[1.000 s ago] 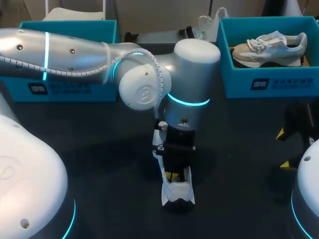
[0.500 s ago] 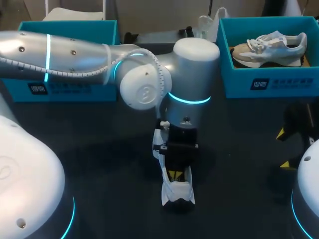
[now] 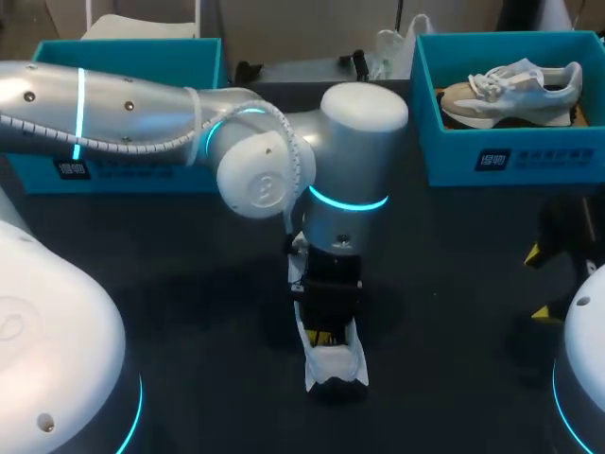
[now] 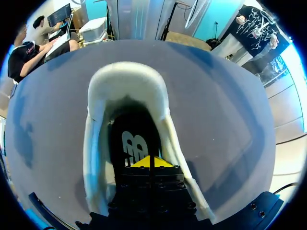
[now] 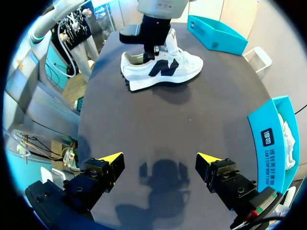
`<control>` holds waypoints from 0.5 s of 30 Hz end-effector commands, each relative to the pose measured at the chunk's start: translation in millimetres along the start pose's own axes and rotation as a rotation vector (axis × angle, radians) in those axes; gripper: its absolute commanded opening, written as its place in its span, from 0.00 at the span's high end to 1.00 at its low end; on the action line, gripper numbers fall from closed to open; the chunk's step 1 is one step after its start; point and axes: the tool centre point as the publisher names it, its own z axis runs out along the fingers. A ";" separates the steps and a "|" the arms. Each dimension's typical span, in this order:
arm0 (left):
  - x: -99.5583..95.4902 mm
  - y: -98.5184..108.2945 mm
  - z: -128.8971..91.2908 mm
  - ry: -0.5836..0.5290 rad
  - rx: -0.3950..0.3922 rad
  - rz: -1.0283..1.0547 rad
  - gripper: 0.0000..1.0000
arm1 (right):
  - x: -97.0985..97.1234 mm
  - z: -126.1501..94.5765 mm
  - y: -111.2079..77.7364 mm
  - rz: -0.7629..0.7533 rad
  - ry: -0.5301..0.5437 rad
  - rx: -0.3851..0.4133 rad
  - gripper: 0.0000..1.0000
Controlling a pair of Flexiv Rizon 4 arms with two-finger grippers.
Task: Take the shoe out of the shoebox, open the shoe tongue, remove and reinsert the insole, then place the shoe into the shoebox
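1. The white shoe [image 3: 337, 363] stands upright on its sole near the middle of the dark table [image 3: 189, 284], out of either box. The right wrist view shows it side-on, with a dark mark on its flank.
2. Its mouth is open. In the left wrist view the dark insole [image 4: 134, 143] with a pale logo lies inside, and the rounded heel collar [image 4: 127, 81] curves ahead of the fingers.
3. The left gripper [image 4: 150, 161] reaches straight down into that mouth. Its two yellow tips are pressed together with only a thin seam between them, just over the insole. I cannot tell whether they pinch any of it.
4. The left arm [image 3: 142, 104] comes in from the left side of the head view and bends down over the shoe, hiding most of it from above.
5. The right gripper [image 5: 159, 158] hangs over bare table, well apart from the shoe. Its fingers are spread wide and hold nothing.
6. A teal shoebox [image 3: 510, 161] sits at the far right of the table. A second shoe [image 3: 510, 90], beige and white, lies inside it.
7. Another teal box [image 3: 123, 170] sits at the far left, partly hidden behind the left arm.
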 end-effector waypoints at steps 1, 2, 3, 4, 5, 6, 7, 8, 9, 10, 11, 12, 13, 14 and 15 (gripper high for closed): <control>-7.9 1.9 25.3 -0.011 0.013 -0.012 1.00 | 2.1 -0.5 0.0 0.001 -0.003 0.002 0.00; -8.9 3.0 27.3 -0.018 0.018 -0.020 1.00 | 2.1 -0.5 0.0 0.001 -0.003 0.002 0.00; -9.9 3.8 28.7 -0.019 0.016 -0.026 1.00 | 2.1 -0.5 0.0 0.001 -0.003 0.002 0.00; -10.7 4.2 29.3 -0.028 0.023 -0.031 1.00 | 2.1 -0.5 0.0 0.001 -0.003 0.002 0.00; -11.6 4.8 28.4 -0.035 0.024 -0.035 1.00 | 2.1 -0.5 0.0 0.001 -0.003 0.002 0.00; -12.1 4.2 25.3 -0.041 0.018 -0.038 1.00 | 2.1 -0.5 0.0 0.001 -0.003 0.002 0.00; -12.1 2.9 20.9 -0.052 0.012 -0.037 1.00 | 2.1 -0.5 0.0 0.001 -0.003 0.002 0.00; -12.0 1.3 16.0 -0.059 0.007 -0.034 1.00 | 2.1 -0.5 0.0 0.001 -0.003 0.002 0.00; -12.0 -0.4 11.0 -0.062 0.000 -0.034 1.00 | 2.1 -0.5 0.0 0.001 -0.003 0.002 0.00; -11.9 -2.2 5.5 -0.066 -0.005 -0.035 1.00 | 2.1 -0.5 0.0 0.001 -0.003 0.002 0.00; -12.5 -4.9 -1.9 -0.067 0.000 -0.032 1.00 | 2.1 -0.5 0.0 0.001 -0.003 0.002 0.00; -12.7 -6.3 -5.1 -0.080 -0.004 -0.030 1.00 | 2.1 -0.5 0.0 0.001 -0.003 0.002 0.00; -13.3 -8.9 -10.4 -0.085 0.001 -0.030 1.00 | 2.1 -0.5 0.0 0.001 -0.003 0.002 0.00; -14.7 -11.7 -15.0 -0.095 0.006 -0.027 1.00 | 2.1 -0.5 0.0 0.001 -0.003 0.002 0.00; -16.5 -15.2 -19.0 -0.106 0.000 -0.019 1.00 | 2.1 -0.5 0.0 0.001 -0.003 0.002 0.00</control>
